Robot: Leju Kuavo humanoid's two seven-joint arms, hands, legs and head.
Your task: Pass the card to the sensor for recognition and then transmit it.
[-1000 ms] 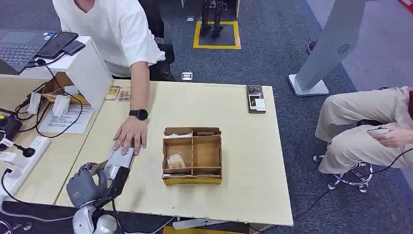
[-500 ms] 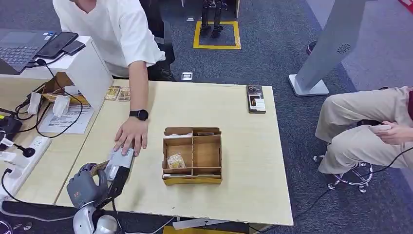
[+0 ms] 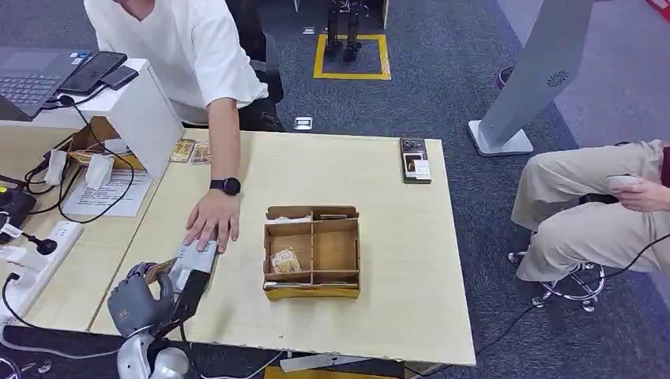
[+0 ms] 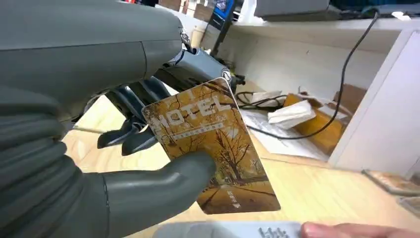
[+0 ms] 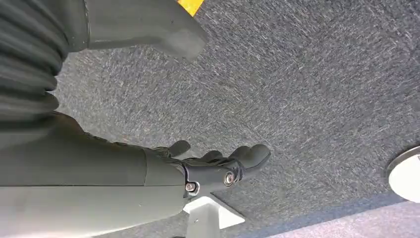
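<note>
My left hand (image 3: 138, 304) is at the table's front left corner and pinches a brown hotel card (image 3: 160, 270) between thumb and fingers. The left wrist view shows the card (image 4: 213, 144) close up, printed "MOTEL" over autumn trees, with the thumb (image 4: 163, 183) pressed on its face. Just beyond the card lies a flat grey sensor (image 3: 195, 258), with a person's hand (image 3: 212, 223) resting on its far end. The sensor's edge (image 4: 223, 231) sits under the card. My right hand (image 5: 198, 171) hangs over grey carpet and holds nothing, its fingers loosely apart.
A cardboard divider box (image 3: 348, 253) stands mid-table with another card (image 3: 285, 260) in one compartment. A dark device (image 3: 415, 160) lies at the far edge, and two cards (image 3: 192, 151) lie at the back left. Cables and a power strip (image 3: 47, 241) crowd the left desk. A person sits at the right (image 3: 585, 205).
My left hand and the card have stayed in about the same place. The seated person's hand with a phone has risen a little. The sensor and the hand on it stay put.
</note>
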